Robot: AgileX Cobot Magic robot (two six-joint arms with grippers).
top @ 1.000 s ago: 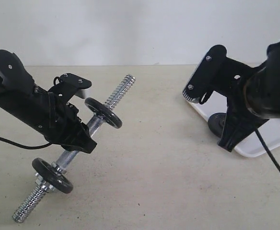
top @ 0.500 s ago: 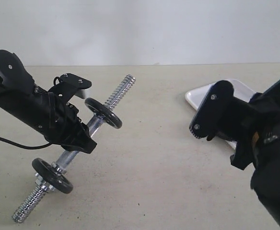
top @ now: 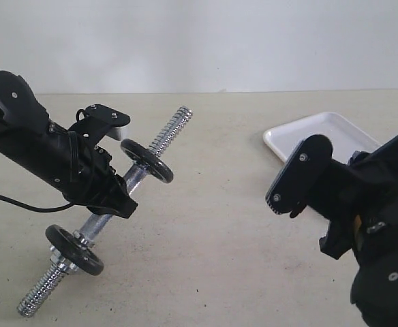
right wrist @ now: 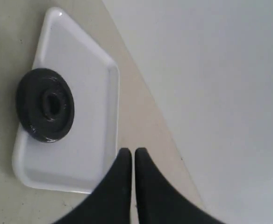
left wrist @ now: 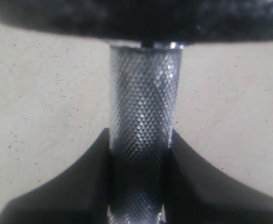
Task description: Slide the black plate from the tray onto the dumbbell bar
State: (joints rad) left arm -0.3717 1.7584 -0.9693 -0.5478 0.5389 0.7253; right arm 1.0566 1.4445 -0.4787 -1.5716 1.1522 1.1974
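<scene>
The dumbbell bar [top: 134,176] is a chrome rod with threaded ends, lying slantwise on the left with one end raised. It carries two small black discs, one toward the raised end [top: 146,160] and one low [top: 74,248]. My left gripper [top: 114,196] is shut on the bar's knurled middle [left wrist: 141,116], both fingers pressed against it, just below a black disc [left wrist: 141,18]. The black plate [right wrist: 45,105] leans on the white tray's rim. In the exterior view my right arm hides the plate. My right gripper [right wrist: 132,151] is shut and empty, off the tray's edge.
The tray [top: 322,129] sits at the back right of the beige table, partly covered by my right arm [top: 362,204]. A plain white wall stands behind the table. Bare table surface lies between the bar and the tray.
My right arm has swung down and toward the camera, off the tray, uncovering the tray's far part and now hiding the plate in the exterior view. The left arm and bar have not moved.
</scene>
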